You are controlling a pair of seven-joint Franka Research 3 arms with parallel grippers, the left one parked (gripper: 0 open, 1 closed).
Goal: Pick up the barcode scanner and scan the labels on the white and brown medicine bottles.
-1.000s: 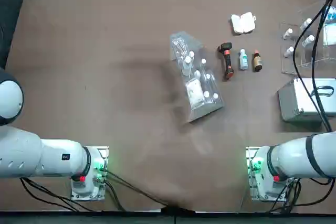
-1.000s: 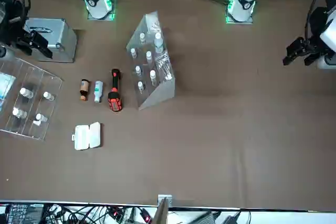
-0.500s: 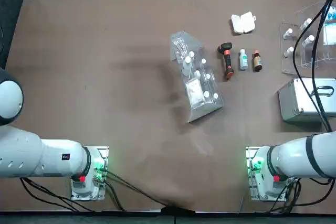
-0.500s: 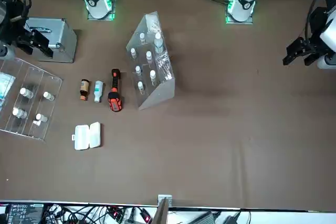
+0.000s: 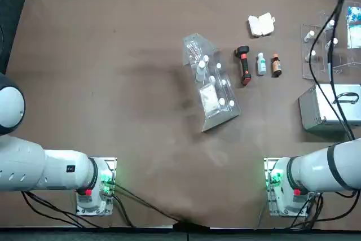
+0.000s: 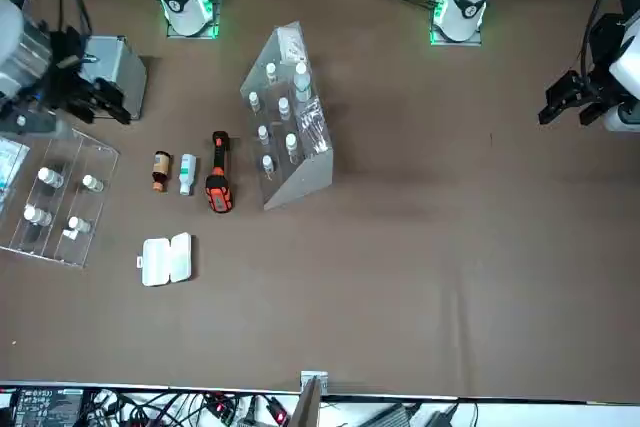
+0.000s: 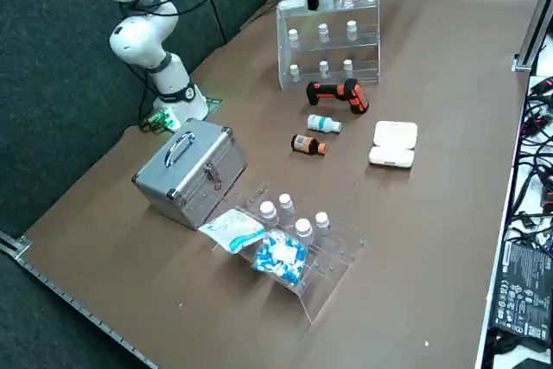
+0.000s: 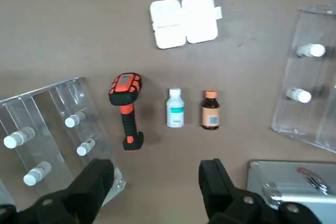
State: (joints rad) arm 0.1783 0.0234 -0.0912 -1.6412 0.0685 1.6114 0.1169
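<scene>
Barcode scanner [image 5: 244, 65]: lies on the brown table [image 5: 141, 111], between the left clear rack [image 5: 214, 91] and the two little bottles. Right gripper [image 8: 157, 170]: raised over the table's right part, fingers spread wide with a gap between them. Silver case [image 5: 330, 107]: at right, closer to the arm bases than the scanner. Left rack holds white-capped vials and stands near the scanner's left side. Right clear rack [image 7: 324, 261]: beyond the bottles, with vials and bags. White clamshell [image 8: 185, 19]: open, farther out than scanner and bottles. Scanner's long axis runs roughly away from the bases, slightly slanted; the wide orange-and-black head points to the far edge, the handle end back toward the bases. White bottle [image 8: 175, 108]: just right of scanner, on its side, cap outward. Brown bottle [image 8: 210, 110]: beside it, farther right, also lying cap outward.
</scene>
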